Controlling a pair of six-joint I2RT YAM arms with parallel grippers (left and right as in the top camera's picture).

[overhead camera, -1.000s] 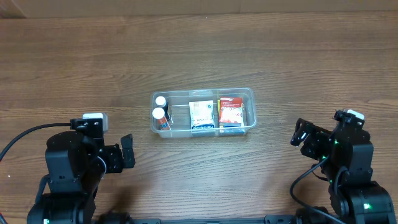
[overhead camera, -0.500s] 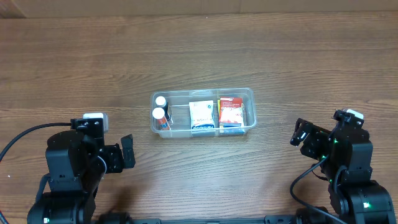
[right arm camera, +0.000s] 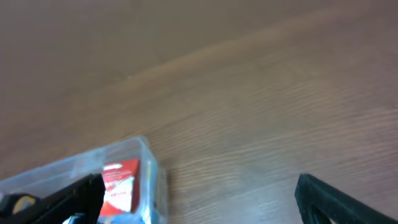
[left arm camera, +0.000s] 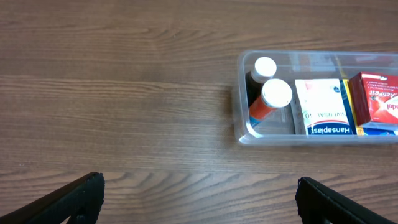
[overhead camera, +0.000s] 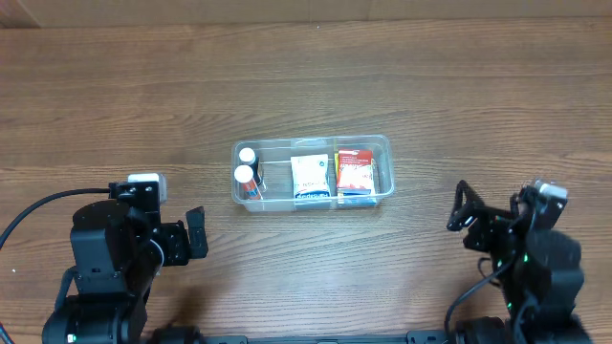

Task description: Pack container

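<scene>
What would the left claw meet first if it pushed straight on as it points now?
Probably the bare table: the left claw's centre line runs just left of the container, though its right side could clip the tub's corner. Depth is unclear.

The clear container holds bottles and small boxes.

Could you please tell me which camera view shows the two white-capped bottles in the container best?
The left wrist view: the bottles appear large and sharp at one end of the container. The overhead view shows them small. The right wrist view misses them, catching only a blurred container corner.
</scene>
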